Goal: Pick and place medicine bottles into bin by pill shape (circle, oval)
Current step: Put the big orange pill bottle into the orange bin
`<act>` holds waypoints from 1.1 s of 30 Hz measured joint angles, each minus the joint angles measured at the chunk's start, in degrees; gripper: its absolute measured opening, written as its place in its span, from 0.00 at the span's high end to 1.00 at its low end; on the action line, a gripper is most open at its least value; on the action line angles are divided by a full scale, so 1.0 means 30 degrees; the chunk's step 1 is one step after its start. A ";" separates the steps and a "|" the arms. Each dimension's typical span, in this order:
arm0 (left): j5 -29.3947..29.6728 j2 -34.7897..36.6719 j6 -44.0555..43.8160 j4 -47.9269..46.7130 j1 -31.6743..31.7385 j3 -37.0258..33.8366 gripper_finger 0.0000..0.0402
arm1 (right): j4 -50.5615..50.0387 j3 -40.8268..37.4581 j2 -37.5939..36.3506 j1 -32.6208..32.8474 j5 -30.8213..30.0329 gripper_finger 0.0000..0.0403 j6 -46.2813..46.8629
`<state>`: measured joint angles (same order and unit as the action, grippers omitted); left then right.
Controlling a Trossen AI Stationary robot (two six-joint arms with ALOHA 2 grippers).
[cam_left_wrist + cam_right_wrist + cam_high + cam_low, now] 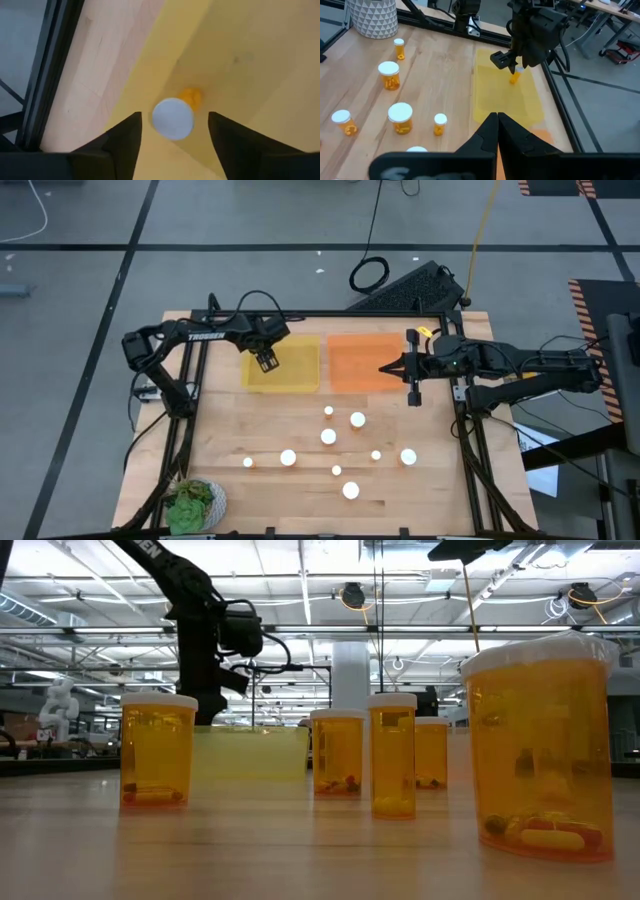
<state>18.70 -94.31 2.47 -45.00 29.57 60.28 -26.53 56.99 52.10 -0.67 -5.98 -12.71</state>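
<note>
Left claw [266, 360] spread above the yellow bin [300, 370], bottle [175, 116] between its fingers; right claw [384, 367] pressed together over orange bin [350, 365].

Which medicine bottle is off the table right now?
The small one under the left gripper, above the yellow bin: bottle between open fingers. The others stand on the wood.

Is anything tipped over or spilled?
Nothing spilled. The bottles on the table stand upright with caps on. One bottle sits between the open fingers of the left gripper, over the yellow bin. The right gripper is shut.
</note>
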 joint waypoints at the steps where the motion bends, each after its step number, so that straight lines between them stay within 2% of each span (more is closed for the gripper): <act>1: 0.0150 0.0115 -0.0005 -0.0146 -0.0035 0.0056 0.40 | -0.0005 0.0000 0.0000 0.0002 0.0000 1.00 0.0002; 11: 0.1370 0.0677 -0.0760 -0.2217 -0.1193 0.2045 0.39 | 0.0914 -0.1019 0.0143 0.0007 0.0001 1.00 -0.0291; 18: 0.1202 0.3371 -0.3025 -0.2592 -0.2494 0.2198 0.39 | 0.0865 -0.1042 0.0723 0.0007 0.0007 1.00 0.0708; 25: 0.1230 0.6215 -0.4883 -0.2357 -0.5754 0.2198 0.39 | 0.0004 -0.1042 0.1935 0.0007 0.0022 1.00 0.2883; 33: 0.2289 0.6733 -0.4904 -0.1003 -1.0168 0.2198 0.39 | -0.1315 -0.1052 0.3370 0.0338 0.0064 1.00 0.6872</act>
<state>25.56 -74.11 -12.24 -48.01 -0.93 66.87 -30.48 53.84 62.21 0.35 -5.79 7.91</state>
